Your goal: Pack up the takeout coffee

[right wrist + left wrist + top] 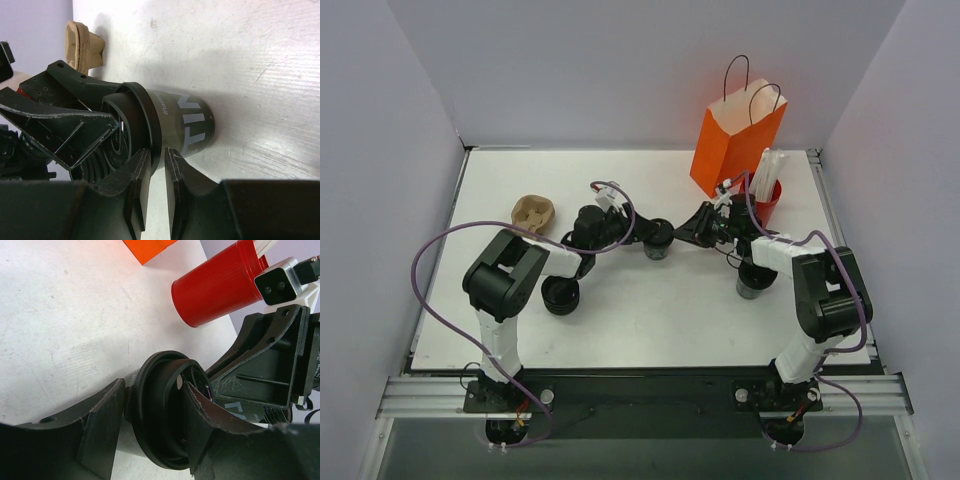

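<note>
Surface (650, 330) is carrying an orange paper bag (735, 140), standing upright at the far right, with a red cup (766, 203) just beside it. Left hand (154, 390) is clamping the takeout coffee (190, 122) by its black lid. Right hand (157, 152) is sitting nearly closed at the black rim; I cannot tell whether it is pinching. The takeout coffee is standing upright mid-surface between the 2 hands, apart from the bag.
</note>
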`<state>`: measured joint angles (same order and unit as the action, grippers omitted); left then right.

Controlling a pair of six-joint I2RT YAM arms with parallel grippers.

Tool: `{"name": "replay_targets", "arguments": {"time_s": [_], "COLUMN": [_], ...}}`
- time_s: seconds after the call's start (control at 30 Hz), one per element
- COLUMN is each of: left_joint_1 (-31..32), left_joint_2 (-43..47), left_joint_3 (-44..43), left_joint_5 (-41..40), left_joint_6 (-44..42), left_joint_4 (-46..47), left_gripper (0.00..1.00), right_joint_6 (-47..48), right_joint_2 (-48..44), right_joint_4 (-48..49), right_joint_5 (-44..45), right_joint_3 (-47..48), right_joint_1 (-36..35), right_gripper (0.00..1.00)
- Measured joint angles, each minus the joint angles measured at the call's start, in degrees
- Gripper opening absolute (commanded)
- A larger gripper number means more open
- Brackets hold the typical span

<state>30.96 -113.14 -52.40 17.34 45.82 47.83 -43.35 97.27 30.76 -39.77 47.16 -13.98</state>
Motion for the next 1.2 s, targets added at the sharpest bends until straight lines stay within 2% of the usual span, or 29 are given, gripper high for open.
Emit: {"name": "replay_targets", "arguments": {"time_s": [0.3, 0.4, 0.43, 0.63, 0.67, 0.8, 0.87, 0.9, 0.93, 1.0, 1.1, 1.13, 1.2], "left_joint_1": [0.2, 0.2, 0.2, 0.2, 0.1, 0.0, 0.0, 0.0, 0.0, -0.1, -0.6, -0.9, -1.6], "left_joint_2": [0.3, 0.8, 1.0, 3.1, 3.3, 3.9, 4.2, 4.3, 4.3, 4.3, 4.3, 4.3, 4.3], "left_joint_3": [-0.9, -1.6, -2.1, -5.7, -6.6, -9.8, -11.2, -12.2, -13.0, -15.0, -17.5, -18.4, -20.4], "left_joint_5": [0.1, 0.3, 0.6, 2.3, 2.7, 4.3, 4.9, 5.2, 5.3, 5.5, 5.6, 5.7, 5.9], "left_joint_6": [-0.2, -0.7, -1.0, -2.9, -3.3, -5.2, -6.3, -6.8, -7.3, -8.6, -10.1, -10.4, -11.1], "left_joint_4": [-2.0, -3.8, -5.2, -16.4, -18.6, -27.0, -30.7, -33.2, -34.7, -38.7, -43.4, -45.0, -47.8], "left_gripper": [0.59, 0.63, 0.64, 0.7, 0.77, 0.85, 0.87, 0.91, 0.93, 0.97, 0.97, 0.97, 0.97], "right_joint_6": [4.3, 6.7, 7.5, 11.8, 12.2, 13.8, 14.6, 15.0, 15.3, 16.1, 17.6, 18.2, 19.0], "right_joint_2": [0.0, -0.5, -0.9, -6.5, -7.3, -9.7, -10.3, -10.6, -10.7, -11.1, -11.7, -11.9, -12.1], "right_joint_4": [-10.2, -13.9, -15.5, -23.1, -23.7, -25.5, -26.3, -26.8, -27.1, -28.0, -30.0, -30.9, -32.5], "right_joint_5": [0.9, 1.5, 1.8, 4.3, 4.6, 5.4, 5.7, 5.9, 6.0, 6.4, 7.6, 8.1, 9.1], "right_joint_3": [5.0, 6.5, 6.8, 7.3, 7.4, 7.4, 7.4, 7.4, 7.4, 7.4, 7.4, 7.6, 8.4], "right_joint_1": [0.0, 0.0, 0.0, 0.0, 0.0, 0.0, 0.0, 0.0, 0.0, 0.0, -0.2, -0.4, -0.6], "right_gripper": [0.25, 0.32, 0.36, 0.4, 0.41, 0.46, 0.51, 0.53, 0.59, 0.66, 0.74, 0.8, 0.84]}}
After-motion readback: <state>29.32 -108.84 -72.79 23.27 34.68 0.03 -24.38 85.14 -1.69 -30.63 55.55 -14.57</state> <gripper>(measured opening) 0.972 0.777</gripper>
